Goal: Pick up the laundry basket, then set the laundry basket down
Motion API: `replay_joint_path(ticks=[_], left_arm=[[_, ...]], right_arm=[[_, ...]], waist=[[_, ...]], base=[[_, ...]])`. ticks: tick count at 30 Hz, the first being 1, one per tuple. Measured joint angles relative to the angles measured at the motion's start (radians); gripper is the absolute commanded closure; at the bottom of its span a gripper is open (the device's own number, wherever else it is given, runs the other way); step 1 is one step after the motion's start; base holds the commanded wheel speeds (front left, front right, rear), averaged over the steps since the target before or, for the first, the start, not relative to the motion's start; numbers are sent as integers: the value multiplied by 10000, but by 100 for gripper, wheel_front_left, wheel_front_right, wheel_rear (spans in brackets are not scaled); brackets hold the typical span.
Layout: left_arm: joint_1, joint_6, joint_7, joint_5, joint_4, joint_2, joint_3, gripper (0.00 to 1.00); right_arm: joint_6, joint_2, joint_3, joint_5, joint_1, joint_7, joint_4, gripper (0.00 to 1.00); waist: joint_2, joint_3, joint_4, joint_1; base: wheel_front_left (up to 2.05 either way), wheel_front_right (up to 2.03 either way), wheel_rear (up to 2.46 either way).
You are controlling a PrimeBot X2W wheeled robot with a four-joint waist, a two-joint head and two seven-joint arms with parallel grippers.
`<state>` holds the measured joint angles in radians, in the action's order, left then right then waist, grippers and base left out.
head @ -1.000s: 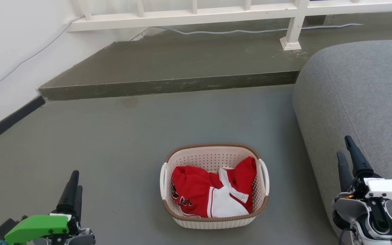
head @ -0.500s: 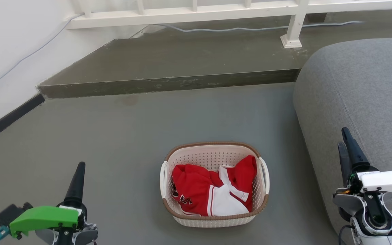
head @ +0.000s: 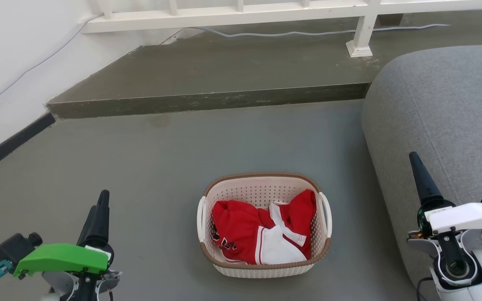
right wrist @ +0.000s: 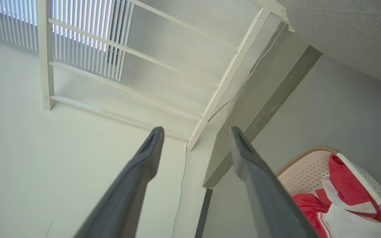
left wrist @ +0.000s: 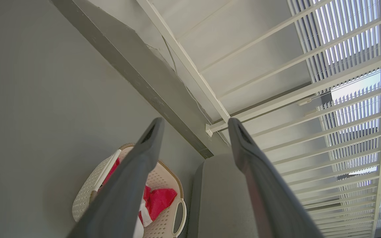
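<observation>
floor [head: 149, 167] bears the laundry basket [head: 262, 191], red-and-white clothes [head: 241, 234] inside, between our left gripper [left wrist: 193, 127] and right gripper [right wrist: 195, 134], well apart from both. both stand spread wide. a grey sofa [head: 446, 108] sits just beside the right one; a step [head: 207, 102] lies beyond.
</observation>
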<state>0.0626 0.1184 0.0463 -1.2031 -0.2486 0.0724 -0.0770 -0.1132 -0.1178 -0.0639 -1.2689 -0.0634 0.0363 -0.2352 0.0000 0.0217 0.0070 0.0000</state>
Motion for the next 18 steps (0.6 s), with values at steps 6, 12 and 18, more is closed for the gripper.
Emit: replay_joint_path(ticks=[6, 12, 18], left_arm=[[27, -2, 178, 1120, 82, 69, -201, 0], [171, -42, 355, 2125, 217, 73, -412, 0], [210, -132, 529, 2984, 305, 50, -560, 0]], right_arm=[[-4, -176, -205, 934, -123, 207, -38, 0], [21, -387, -516, 1964, -229, 366, -94, 0], [136, -391, -640, 2702, -388, 556, -75, 0]], waist=[[0, 28, 18, 0], [0, 69, 42, 0], [0, 108, 64, 0]], base=[[0, 0, 0], [0, 0, 0], [0, 0, 0]])
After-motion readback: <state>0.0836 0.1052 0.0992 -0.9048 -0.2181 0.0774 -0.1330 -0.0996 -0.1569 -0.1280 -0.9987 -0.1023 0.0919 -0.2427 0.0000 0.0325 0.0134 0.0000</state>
